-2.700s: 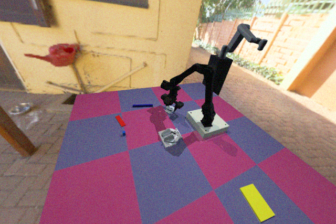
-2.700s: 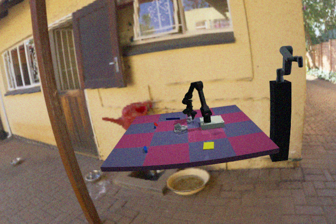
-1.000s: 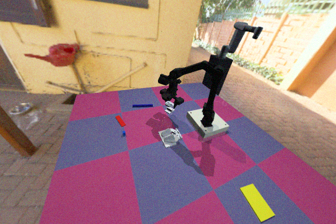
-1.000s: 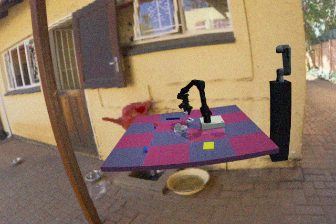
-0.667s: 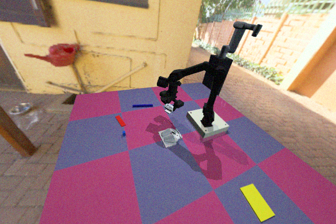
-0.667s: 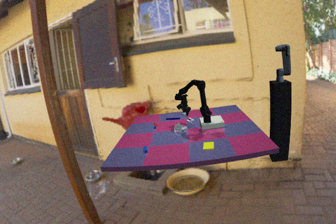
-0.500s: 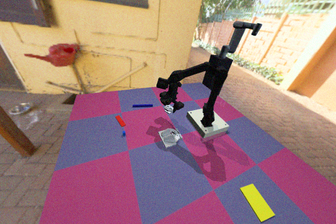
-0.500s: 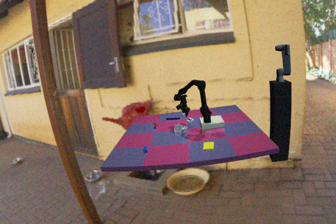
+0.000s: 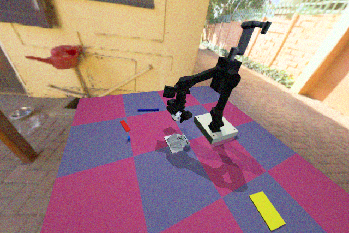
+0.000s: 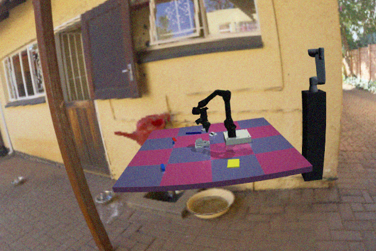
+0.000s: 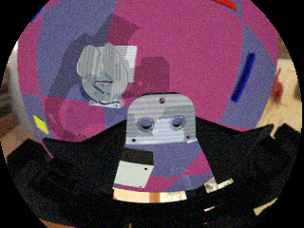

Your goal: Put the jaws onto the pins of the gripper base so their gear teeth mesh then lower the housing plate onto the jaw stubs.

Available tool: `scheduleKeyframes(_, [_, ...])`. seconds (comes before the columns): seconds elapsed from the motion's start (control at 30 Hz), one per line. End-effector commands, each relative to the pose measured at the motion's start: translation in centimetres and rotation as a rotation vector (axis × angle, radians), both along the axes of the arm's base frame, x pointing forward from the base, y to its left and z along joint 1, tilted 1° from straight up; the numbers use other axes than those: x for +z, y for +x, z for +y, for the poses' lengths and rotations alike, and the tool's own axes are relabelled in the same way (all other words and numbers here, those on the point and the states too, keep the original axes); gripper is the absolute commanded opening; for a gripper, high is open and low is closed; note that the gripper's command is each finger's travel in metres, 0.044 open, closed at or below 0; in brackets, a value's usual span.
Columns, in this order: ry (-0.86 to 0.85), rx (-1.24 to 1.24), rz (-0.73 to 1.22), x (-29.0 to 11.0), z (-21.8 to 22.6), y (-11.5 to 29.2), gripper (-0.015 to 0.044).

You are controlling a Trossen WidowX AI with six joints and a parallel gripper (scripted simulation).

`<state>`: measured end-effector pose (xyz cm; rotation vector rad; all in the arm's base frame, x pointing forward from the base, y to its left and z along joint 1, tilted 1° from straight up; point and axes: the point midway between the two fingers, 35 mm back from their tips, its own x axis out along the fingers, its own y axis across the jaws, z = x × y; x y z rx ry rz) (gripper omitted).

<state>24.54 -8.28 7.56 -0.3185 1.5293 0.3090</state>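
Counter [image 9: 98,196] [image 10: 136,178], pink and blue-violet checks, carries everything. Black arm [image 9: 197,76] [image 10: 227,105] stands on a pale base block [image 9: 228,131] [image 10: 239,140] [image 11: 133,175], bent over the counter. Claw [image 9: 179,115] [image 10: 202,123] [image 11: 160,121] points down, grasping the housing plate [image 9: 176,116] [image 10: 203,130] [image 11: 161,106]; plate is light grey, two round holes, rounded end, raised off the counter. Gripper base with jaws on it [image 9: 176,141] [image 10: 201,143] [image 11: 106,71], grey, sits on the counter near the pale block, apart from the plate; tooth mesh too small to tell. Plate not on the stubs. Yellow slab [image 9: 267,210] [image 10: 233,163] [image 11: 41,124] flat, well apart from the grey assembly. Dark blue bar [image 9: 148,109] [image 10: 193,133] [image 11: 243,77] flat, beyond the red strip in top view. Red strip [image 9: 125,125] [image 10: 174,139] [image 11: 225,4] flat. Small blue piece [image 9: 128,138] just beside the red strip.
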Motion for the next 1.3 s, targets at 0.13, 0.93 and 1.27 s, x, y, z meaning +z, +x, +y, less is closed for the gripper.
scheduleKeyframes(0.13, [0.008,-0.045,-0.002,0.1,2.6,-0.2,0.0351])
scheduleKeyframes(0.93, [0.02,-0.186,0.001,-0.2,10.0,-2.1,0.0351])
scheduleKeyframes(1.27, [0.021,-0.201,0.002,-0.2,10.7,-2.4,0.0351])
